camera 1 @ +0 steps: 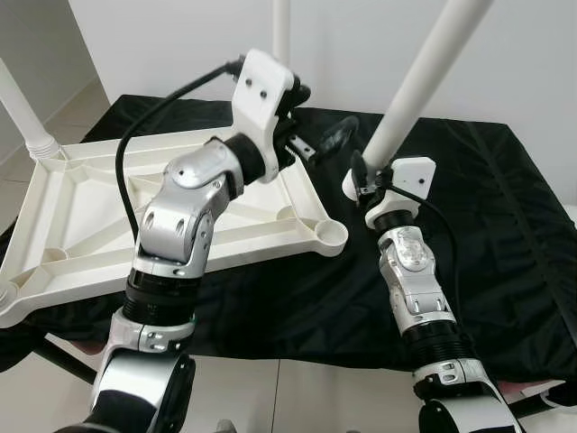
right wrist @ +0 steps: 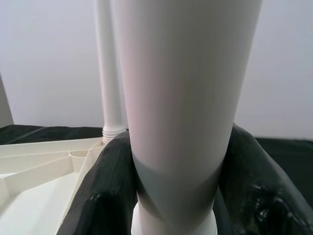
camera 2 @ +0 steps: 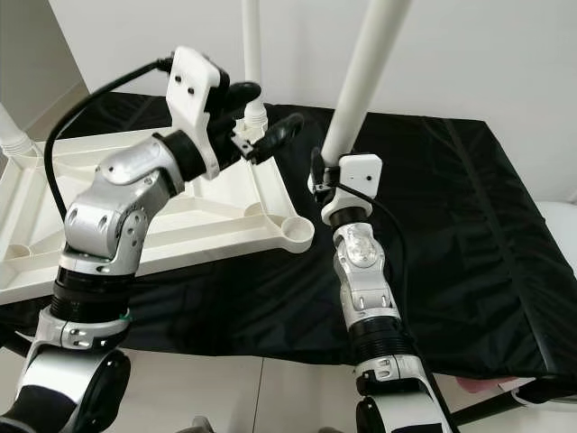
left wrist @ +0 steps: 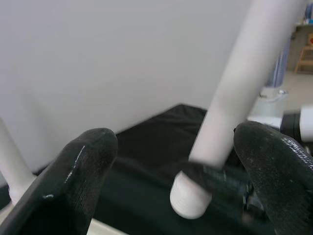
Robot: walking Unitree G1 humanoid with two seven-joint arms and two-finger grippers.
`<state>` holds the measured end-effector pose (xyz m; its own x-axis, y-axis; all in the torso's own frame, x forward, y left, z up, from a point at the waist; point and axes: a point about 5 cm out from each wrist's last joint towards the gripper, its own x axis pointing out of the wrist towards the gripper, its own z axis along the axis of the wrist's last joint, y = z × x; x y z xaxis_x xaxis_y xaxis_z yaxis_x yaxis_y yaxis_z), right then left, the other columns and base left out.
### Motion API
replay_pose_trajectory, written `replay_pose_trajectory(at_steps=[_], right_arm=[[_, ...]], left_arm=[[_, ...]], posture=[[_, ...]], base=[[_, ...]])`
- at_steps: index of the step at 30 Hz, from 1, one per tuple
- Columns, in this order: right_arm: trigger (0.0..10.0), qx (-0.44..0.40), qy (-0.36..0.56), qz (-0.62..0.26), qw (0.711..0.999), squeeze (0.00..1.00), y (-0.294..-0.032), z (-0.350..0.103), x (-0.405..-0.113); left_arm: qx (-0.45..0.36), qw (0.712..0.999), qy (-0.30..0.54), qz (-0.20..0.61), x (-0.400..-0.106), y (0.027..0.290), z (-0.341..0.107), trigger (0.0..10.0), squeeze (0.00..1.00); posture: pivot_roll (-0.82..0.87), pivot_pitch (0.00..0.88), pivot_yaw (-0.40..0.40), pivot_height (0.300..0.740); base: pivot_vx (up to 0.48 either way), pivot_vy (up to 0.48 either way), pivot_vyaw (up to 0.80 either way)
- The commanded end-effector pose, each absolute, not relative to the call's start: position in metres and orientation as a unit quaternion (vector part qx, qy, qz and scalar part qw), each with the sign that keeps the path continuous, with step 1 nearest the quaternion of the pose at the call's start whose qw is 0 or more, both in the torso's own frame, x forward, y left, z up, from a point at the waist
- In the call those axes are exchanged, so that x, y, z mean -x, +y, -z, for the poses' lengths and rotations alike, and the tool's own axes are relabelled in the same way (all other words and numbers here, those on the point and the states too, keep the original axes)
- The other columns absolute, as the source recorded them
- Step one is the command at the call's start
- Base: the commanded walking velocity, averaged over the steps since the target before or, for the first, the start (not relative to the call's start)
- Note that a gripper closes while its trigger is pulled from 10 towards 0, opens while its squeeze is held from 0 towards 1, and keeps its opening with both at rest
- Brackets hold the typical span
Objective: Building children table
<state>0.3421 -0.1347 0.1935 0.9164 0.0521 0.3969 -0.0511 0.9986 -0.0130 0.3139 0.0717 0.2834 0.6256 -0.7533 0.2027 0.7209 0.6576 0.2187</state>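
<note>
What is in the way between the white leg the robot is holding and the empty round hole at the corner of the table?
Nothing visible blocks it. The right gripper holds the table leg tilted above the black cloth, just beside the empty corner socket of the upside-down tabletop. The left gripper hovers open nearby, above the tabletop, not over the socket.

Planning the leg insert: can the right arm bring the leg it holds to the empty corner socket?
Probably yes. Right gripper is shut on the table leg, and the empty corner socket lies close beside it with nothing between; left gripper hovers open farther back.
</note>
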Motion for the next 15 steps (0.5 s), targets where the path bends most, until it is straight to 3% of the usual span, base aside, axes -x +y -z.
replay_pose_trajectory(at_steps=[1,5,15], right_arm=[[10.0,-0.019,-0.191,-0.016,0.981,0.0,-0.14,-0.192,-0.341],[10.0,-0.028,-0.174,-0.009,0.984,0.0,-0.146,-0.191,-0.341],[10.0,-0.037,-0.172,-0.046,0.983,0.0,-0.15,-0.197,-0.336]], left_arm=[[-0.079,0.882,-0.112,0.452,-0.308,0.069,-0.267,10.0,0.0],[-0.132,0.877,-0.049,0.46,-0.309,0.069,-0.224,10.0,0.0],[-0.185,0.869,0.036,0.457,-0.312,0.066,-0.167,10.0,0.0]], posture=[[-0.02,0.0,0.013,0.74],[-0.03,0.0,0.013,0.74],[-0.04,0.0,0.013,0.74]], base=[[0.0,0.0,0.0],[0.0,0.0,0.0],[0.0,0.0,0.0]])
